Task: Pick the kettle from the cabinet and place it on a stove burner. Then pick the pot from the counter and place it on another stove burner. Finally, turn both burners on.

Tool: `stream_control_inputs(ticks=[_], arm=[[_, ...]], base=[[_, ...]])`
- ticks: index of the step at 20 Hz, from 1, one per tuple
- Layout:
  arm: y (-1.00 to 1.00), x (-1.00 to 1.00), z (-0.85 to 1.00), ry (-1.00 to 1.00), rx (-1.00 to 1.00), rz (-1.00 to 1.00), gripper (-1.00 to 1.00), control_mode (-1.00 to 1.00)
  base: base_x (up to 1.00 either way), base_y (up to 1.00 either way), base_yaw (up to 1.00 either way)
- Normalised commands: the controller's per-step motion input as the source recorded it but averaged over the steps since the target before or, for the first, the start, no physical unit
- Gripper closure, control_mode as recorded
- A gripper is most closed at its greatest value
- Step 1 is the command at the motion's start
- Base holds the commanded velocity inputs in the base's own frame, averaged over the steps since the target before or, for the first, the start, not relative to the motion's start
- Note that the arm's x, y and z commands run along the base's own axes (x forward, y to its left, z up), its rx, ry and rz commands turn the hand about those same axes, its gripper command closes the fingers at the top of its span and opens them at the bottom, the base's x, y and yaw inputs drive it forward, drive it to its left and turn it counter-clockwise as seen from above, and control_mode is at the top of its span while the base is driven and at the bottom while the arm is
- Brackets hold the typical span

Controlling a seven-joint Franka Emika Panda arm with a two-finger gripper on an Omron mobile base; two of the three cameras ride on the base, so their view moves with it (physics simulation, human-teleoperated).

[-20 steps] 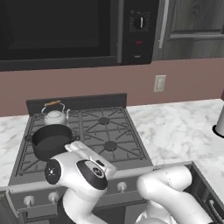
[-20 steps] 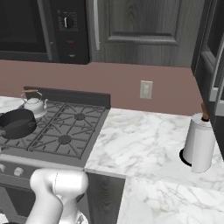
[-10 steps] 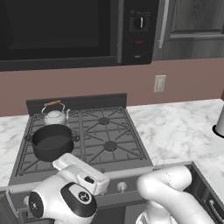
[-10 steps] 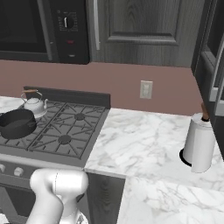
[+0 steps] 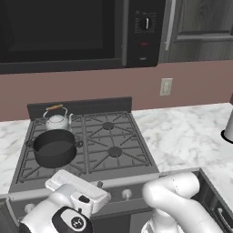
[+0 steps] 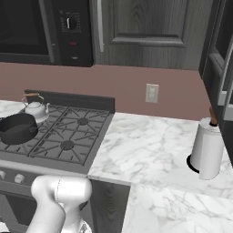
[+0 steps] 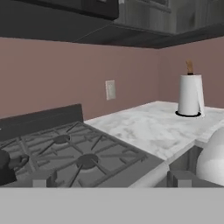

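next up: small silver stove knobs (image 5: pixel 126 194) | stiff, slick, pinch across the rim | gripper (image 7: pixel 111 178) fingers spread wide, holding nothing

The white arm (image 5: pixel 177 200) is folded low, its elbow link bent back toward the left, where the hand (image 5: pixel 75 200) is held low and pointed forward. In the hand view, the 2 fingertips (image 7: pixel 43 178) are seen wide apart, the jaws fully spread with nothing held between them.
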Motion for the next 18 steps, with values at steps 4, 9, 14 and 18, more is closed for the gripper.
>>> stream_control_inputs(ticks=[4, 9, 14, 18], arm=[[0.08, -0.03, -0.28, 0.00, -0.07, 0.02, -1.00, -1.00], [0.07, -0.08, -0.42, 0.00, -0.07, 0.02, -1.00, -1.00], [0.08, -0.02, -0.32, -0.01, -0.06, 0.04, -1.00, -1.00], [0.15, 0.00, -0.19, -0.02, -0.01, 0.06, -1.00, -1.00]], base=[[0.00, 0.00, 0.00], [0.00, 0.00, 0.00], [0.00, 0.00, 0.00], [0.00, 0.00, 0.00]])
